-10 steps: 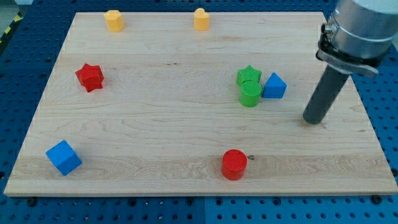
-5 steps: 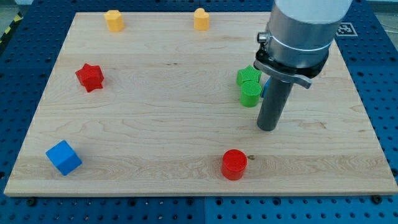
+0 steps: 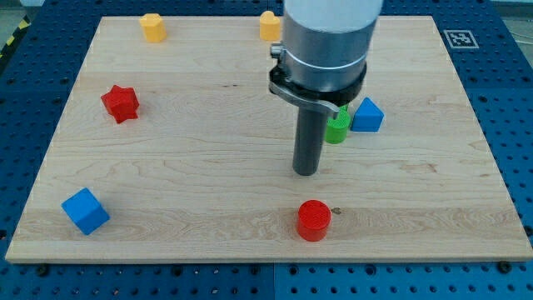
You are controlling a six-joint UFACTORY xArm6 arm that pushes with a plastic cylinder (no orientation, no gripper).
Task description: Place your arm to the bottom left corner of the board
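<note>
My tip (image 3: 306, 172) rests on the wooden board (image 3: 208, 192) a little right of its middle, above the red cylinder (image 3: 314, 220) and just below-left of the green blocks (image 3: 338, 127), which the arm partly hides. The blue triangular block (image 3: 367, 115) lies right of them. The blue cube (image 3: 85, 210) sits near the board's bottom left corner, far to the left of my tip. The red star (image 3: 120, 102) lies at the left side.
Two yellow blocks stand along the top edge, one at the left (image 3: 152, 27) and one (image 3: 269, 25) partly behind the arm. A black-and-white marker (image 3: 461, 37) is at the board's top right corner. Blue perforated table surrounds the board.
My tip has slid leftward across the board, from the right side past the blue triangular block and green blocks to below-left of them. The blocks have not moved.
</note>
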